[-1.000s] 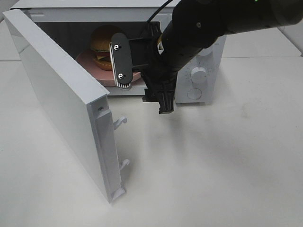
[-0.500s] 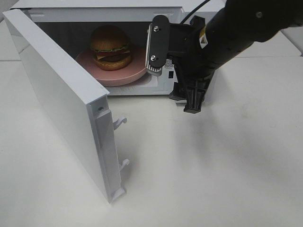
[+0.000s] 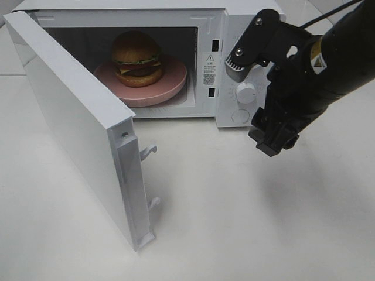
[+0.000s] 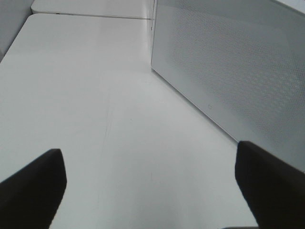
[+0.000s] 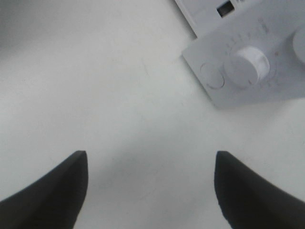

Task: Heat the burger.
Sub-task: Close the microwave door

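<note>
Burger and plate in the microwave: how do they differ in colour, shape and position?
The burger is golden brown with green lettuce; the plate is plain pink. The burger is tall and domed; the plate is flat and wider. The burger sits on the plate; the plate lies on the microwave floor. Both are round and inside the open microwave.

robot test bench, bare white table [image 3: 246, 222], microwave [image 3: 218, 111]

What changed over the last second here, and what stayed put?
The right gripper pulled back from the microwave opening and swung right, now open and empty in front of the control panel. Nothing was grasped or released. The burger stays on the pink plate inside; the door stays wide open.
</note>
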`<control>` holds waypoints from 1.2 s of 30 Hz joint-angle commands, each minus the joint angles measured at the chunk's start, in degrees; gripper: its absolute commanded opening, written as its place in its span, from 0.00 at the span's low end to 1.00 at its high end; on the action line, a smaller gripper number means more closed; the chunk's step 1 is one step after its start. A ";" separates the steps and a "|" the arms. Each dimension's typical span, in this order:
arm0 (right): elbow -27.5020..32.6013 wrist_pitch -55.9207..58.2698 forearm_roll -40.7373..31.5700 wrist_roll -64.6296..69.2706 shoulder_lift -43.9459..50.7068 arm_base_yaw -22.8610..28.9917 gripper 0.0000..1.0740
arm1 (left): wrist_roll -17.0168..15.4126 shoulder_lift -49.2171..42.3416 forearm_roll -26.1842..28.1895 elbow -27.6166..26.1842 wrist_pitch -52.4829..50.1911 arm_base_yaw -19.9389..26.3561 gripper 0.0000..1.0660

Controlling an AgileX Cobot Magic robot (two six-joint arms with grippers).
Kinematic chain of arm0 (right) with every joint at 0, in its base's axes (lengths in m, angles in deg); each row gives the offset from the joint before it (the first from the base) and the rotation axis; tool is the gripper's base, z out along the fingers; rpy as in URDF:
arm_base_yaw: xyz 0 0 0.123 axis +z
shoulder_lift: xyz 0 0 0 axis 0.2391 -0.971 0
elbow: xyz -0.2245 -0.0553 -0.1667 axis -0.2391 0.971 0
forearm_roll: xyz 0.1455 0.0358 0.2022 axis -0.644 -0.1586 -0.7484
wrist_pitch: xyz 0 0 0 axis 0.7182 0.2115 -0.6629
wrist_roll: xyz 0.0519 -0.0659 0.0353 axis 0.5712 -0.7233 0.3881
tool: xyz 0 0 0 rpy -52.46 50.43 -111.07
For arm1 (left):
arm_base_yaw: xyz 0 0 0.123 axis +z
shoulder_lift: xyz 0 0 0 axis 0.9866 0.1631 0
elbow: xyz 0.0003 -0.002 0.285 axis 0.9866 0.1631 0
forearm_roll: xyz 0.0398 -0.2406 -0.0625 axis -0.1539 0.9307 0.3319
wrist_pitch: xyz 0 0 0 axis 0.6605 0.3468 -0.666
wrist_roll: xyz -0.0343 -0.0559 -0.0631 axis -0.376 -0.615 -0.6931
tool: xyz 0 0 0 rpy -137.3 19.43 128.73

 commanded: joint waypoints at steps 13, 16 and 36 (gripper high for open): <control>3.44 18.05 -0.80 17.59 11.00 -0.17 0.67 | -0.46 -0.86 0.17 0.23 -0.74 -0.06 0.84; 3.44 21.14 -1.15 18.22 13.29 -0.17 0.67 | -0.46 -0.86 0.17 0.23 -0.74 -0.06 0.84; 10.26 28.71 -5.61 18.45 30.25 -0.17 0.67 | -0.46 -0.86 0.17 0.23 -0.74 -0.06 0.84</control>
